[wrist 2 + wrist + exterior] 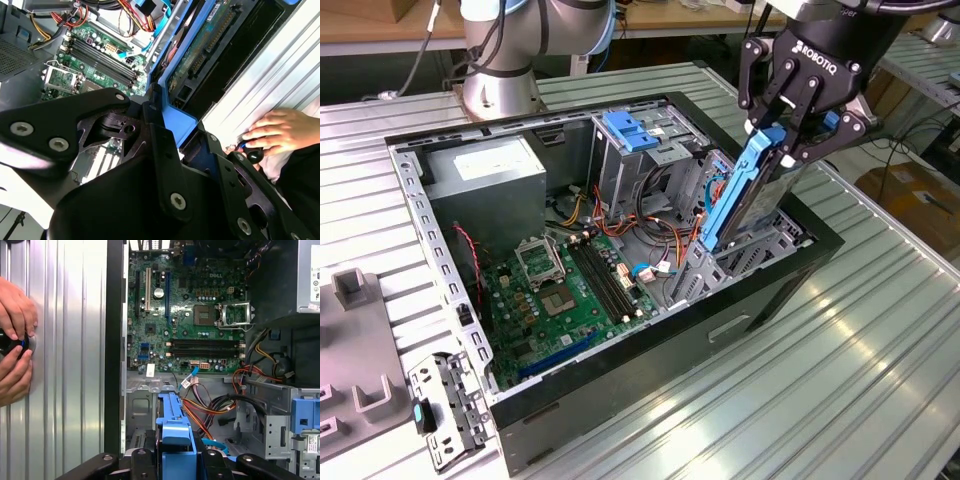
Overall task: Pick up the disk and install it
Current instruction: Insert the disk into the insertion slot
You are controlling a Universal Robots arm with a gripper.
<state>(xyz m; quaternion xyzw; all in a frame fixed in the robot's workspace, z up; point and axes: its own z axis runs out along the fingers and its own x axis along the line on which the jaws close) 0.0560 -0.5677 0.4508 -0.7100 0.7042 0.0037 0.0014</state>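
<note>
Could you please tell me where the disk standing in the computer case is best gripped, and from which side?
Grip the disk by its upper end, coming from above. It stands tilted on end, with its lower end down at the metal bay inside the case, so the whole upper part is free. The pincer is shut on it there.
</note>
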